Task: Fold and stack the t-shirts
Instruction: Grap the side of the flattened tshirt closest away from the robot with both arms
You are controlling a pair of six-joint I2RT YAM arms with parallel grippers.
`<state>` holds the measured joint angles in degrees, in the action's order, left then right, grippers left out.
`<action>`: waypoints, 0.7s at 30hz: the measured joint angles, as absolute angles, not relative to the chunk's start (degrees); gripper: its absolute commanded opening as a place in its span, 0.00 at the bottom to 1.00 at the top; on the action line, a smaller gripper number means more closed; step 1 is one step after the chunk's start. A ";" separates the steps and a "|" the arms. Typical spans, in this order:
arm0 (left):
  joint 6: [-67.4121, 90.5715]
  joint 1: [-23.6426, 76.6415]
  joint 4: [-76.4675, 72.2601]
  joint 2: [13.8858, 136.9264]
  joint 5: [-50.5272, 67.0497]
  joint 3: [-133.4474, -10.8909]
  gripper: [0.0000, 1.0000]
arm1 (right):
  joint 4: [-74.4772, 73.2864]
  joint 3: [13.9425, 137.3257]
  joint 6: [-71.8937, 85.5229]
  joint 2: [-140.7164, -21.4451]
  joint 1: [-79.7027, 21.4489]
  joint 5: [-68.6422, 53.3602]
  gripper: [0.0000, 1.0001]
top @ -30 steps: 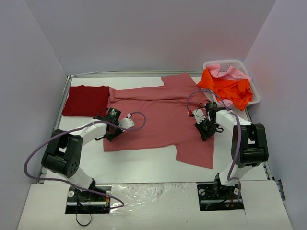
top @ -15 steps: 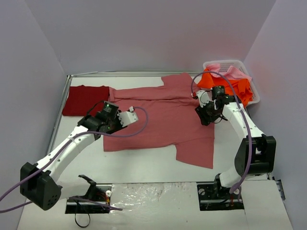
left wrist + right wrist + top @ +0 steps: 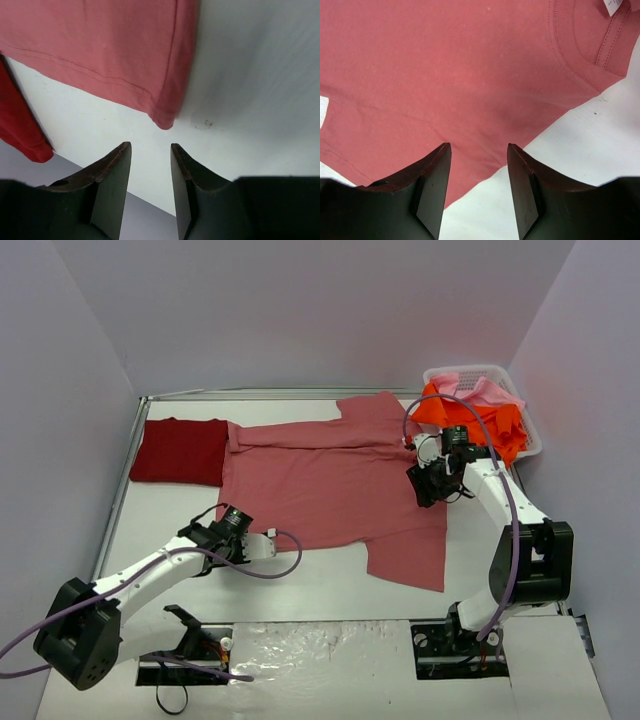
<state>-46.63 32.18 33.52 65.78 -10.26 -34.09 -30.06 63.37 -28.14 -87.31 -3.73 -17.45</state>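
Note:
The muted rose-red t-shirt (image 3: 330,480) lies spread flat on the table. My left gripper (image 3: 212,540) is open and empty, just off the shirt's near left hem corner (image 3: 164,119); in the left wrist view the left gripper (image 3: 150,147) has that corner a little ahead of its tips. My right gripper (image 3: 420,488) is open and empty above the shirt's right edge; in the right wrist view the right gripper (image 3: 477,147) sits beside the collar (image 3: 590,60). The dark crimson t-shirt (image 3: 180,450) lies folded at the back left. Orange (image 3: 480,425) and pink (image 3: 482,390) shirts fill the basket.
The white lattice basket (image 3: 532,435) stands at the back right against the wall. Grey walls close in the table on three sides. A metal rail (image 3: 125,470) runs along the left edge. Bare table lies in front of the rose-red shirt.
My left gripper has moved from above the shirt's left part toward me, down to its near left corner. My right gripper rose from the sleeve toward the collar, then held still.

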 measured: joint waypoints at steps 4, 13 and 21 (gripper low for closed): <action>-48.14 32.18 30.24 64.88 -10.98 -33.10 0.37 | -29.43 63.13 -27.44 -87.39 -3.66 -17.43 0.45; -49.36 32.18 27.14 66.26 -9.54 -31.31 0.43 | -28.29 62.46 -26.81 -88.09 -3.31 -17.34 0.46; -49.41 32.18 25.30 69.08 -8.43 -31.24 0.44 | -27.51 61.49 -26.79 -88.73 -3.29 -17.34 0.46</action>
<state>-49.41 32.18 25.30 69.08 -8.43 -31.24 -27.51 61.49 -26.79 -88.73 -3.29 -17.34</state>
